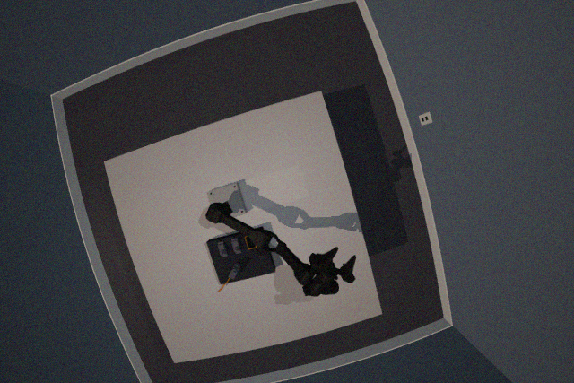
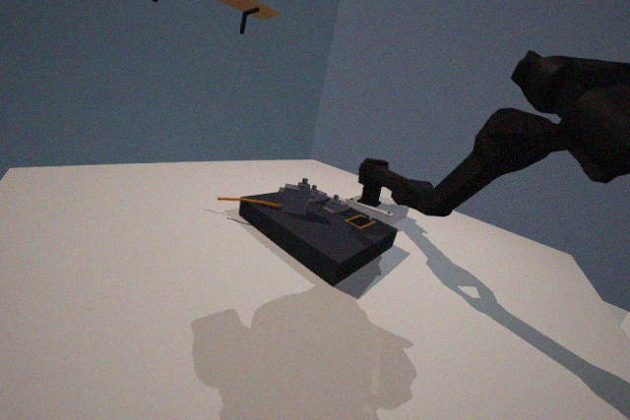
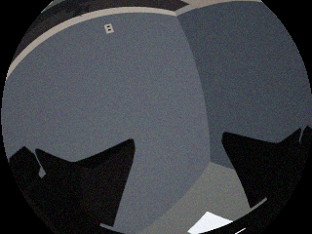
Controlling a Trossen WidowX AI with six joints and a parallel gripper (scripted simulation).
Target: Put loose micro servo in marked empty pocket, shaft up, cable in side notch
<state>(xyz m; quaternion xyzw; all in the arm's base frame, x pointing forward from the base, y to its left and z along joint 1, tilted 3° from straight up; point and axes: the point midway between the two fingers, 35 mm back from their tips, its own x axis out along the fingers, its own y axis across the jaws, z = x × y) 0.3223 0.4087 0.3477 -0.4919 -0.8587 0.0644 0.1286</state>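
The exterior view's right edge cut off the arm [image 1: 290,258] [image 2: 514,138], so the gripper [image 1: 345,259] [image 3: 181,142] lay outside that picture. From above, the arm hid part of the black deck [image 1: 250,267] [image 2: 315,237]. The loose micro servo's [image 1: 234,270] [image 2: 295,199] mounting ears were too small and dim to make out in the top view. The wrist view's lower rim cropped both fingers.

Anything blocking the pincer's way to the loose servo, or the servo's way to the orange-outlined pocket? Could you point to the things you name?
Nothing visible stands between the wide-open black pincer [image 1: 345,260] [image 3: 178,136] and the small grey boxy servo [image 1: 234,270] [image 2: 296,199], nor between it and the orange-outlined pocket [image 1: 250,242] [image 2: 360,220].
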